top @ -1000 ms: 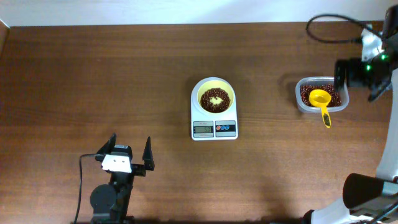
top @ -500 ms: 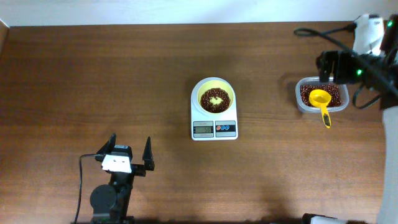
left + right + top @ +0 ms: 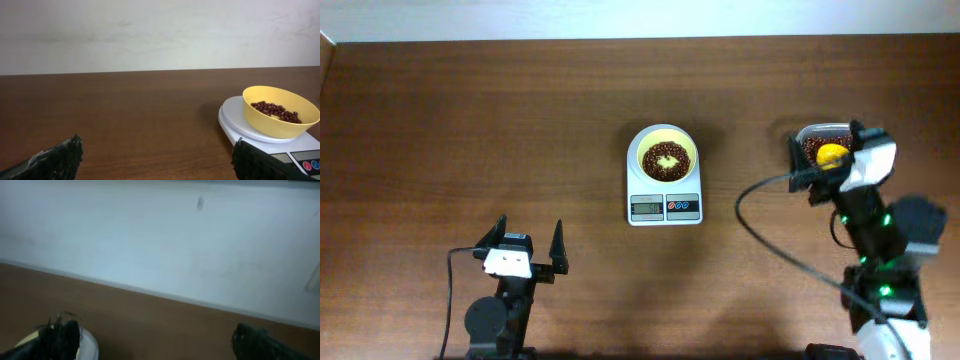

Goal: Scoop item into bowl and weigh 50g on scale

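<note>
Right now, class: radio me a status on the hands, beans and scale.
Left hand open, empty. Right hand open above the clear container. Beans in bowl on scale. Nothing blocks the scale.

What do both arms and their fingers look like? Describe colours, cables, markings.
Left arm: black, round base, white block behind two pointed black fingers, with a thin black cable beside it. Right arm: black with a white wrist block, green lights and a long black cord. The finger pads look dark and ridged.
</note>
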